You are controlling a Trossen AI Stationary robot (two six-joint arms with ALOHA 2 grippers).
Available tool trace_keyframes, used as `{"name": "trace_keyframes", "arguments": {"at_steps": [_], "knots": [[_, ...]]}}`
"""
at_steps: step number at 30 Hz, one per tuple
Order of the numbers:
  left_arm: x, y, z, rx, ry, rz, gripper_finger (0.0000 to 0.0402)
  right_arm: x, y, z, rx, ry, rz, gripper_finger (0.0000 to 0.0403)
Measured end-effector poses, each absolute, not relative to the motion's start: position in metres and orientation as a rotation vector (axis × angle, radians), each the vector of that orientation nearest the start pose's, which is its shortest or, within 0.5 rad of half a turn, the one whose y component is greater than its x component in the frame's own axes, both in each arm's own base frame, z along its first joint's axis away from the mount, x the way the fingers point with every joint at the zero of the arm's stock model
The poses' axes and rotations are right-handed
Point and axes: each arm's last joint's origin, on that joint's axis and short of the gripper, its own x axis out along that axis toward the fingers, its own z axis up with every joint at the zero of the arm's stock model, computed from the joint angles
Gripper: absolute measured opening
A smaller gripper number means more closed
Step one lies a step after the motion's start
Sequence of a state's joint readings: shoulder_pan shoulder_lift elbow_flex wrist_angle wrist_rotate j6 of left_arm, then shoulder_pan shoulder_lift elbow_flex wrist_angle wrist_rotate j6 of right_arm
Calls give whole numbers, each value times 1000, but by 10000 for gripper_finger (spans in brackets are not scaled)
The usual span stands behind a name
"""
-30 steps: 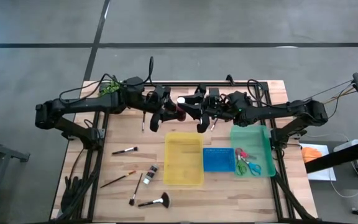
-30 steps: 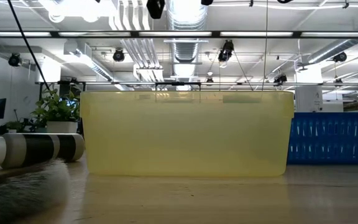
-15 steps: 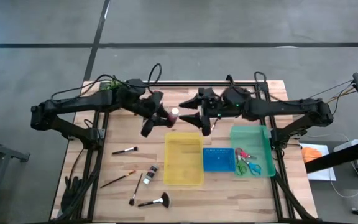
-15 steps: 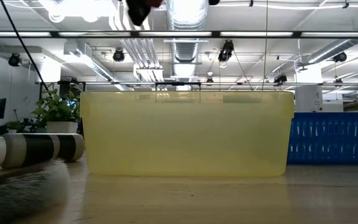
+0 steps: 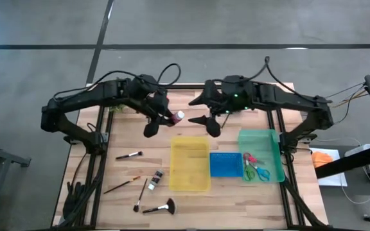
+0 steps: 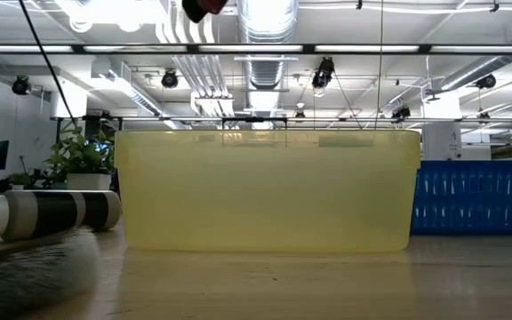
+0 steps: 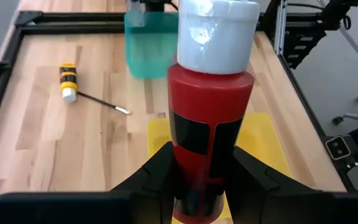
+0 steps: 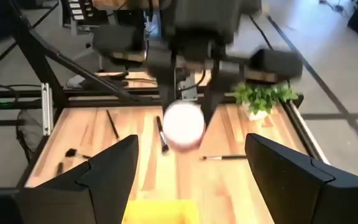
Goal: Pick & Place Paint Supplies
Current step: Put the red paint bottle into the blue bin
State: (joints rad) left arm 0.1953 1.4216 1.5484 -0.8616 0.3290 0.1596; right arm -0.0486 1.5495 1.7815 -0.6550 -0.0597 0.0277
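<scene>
Red plastic paint bottle with a white cap [image 7: 211, 106] is clamped low in the left gripper [image 7: 207, 186], above the yellow tray [image 5: 190, 163]. Right gripper [image 5: 209, 120] hangs spread, empty. Bottle looks top-heavy, might tip.

The high view looks straight down on the whole pale wooden tabletop [image 5: 140, 168]. The low view sits at surface level, close against the translucent yellow plastic tray [image 6: 265, 191]. Both wrist views share the white-capped red paint bottle [image 7: 211, 112].
</scene>
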Motion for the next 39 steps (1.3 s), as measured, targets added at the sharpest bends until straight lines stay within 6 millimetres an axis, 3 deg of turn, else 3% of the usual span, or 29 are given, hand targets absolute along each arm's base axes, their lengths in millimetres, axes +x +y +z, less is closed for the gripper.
{"name": "trace_keyframes", "arguments": {"at_steps": [18,34,39], "knots": [[291,42,389,-66,702,-202,109,365,-13,437,-23,538,78,292],[290,42,389,-71,702,-212,109,368,-13,431,-22,556,91,118],[290,42,389,-75,702,-212,109,368,-12,430,-26,556,102,111]]}}
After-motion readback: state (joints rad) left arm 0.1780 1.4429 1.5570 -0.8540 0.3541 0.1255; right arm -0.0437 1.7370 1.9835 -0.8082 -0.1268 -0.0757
